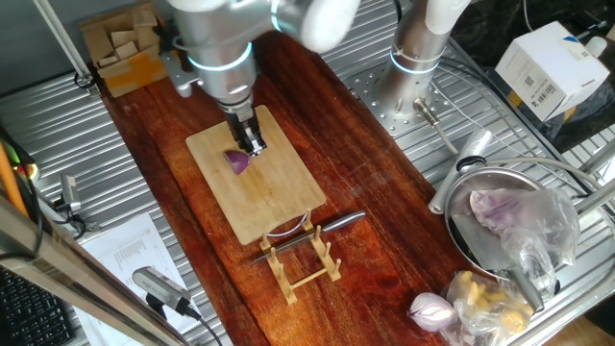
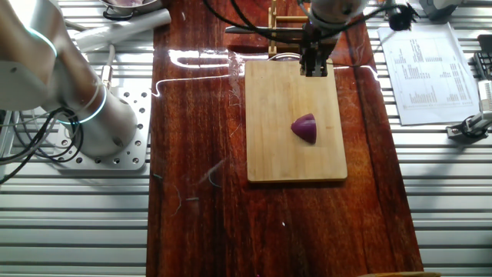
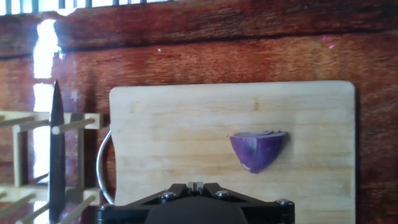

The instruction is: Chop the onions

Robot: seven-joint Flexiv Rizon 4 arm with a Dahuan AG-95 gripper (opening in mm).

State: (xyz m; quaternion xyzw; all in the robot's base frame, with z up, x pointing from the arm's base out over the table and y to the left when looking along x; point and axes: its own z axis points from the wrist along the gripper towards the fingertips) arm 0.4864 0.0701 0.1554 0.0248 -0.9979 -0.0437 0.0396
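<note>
A purple-red onion wedge [image 1: 237, 160] lies on the bamboo cutting board [image 1: 279, 197], skin side up. It also shows in the other fixed view [image 2: 305, 128] and in the hand view [image 3: 258, 149]. My gripper [image 1: 253, 144] hangs over the board, beside the wedge and not touching it; in the other fixed view the gripper [image 2: 314, 68] is over the board's edge toward the knife rack. In the hand view the gripper [image 3: 196, 184] has its fingertips pressed together with nothing between them. A knife [image 1: 312, 234] rests on a wooden rack [image 1: 306, 261] just off the board.
A metal bowl [image 1: 461, 231] holds a plastic-wrapped pale purple lump [image 1: 509, 213]. A whole red onion [image 1: 430, 309] lies at the front right. A box of wooden blocks [image 1: 125, 48] stands at the back left. The arm's base [image 2: 92, 115] stands beside the wooden tabletop.
</note>
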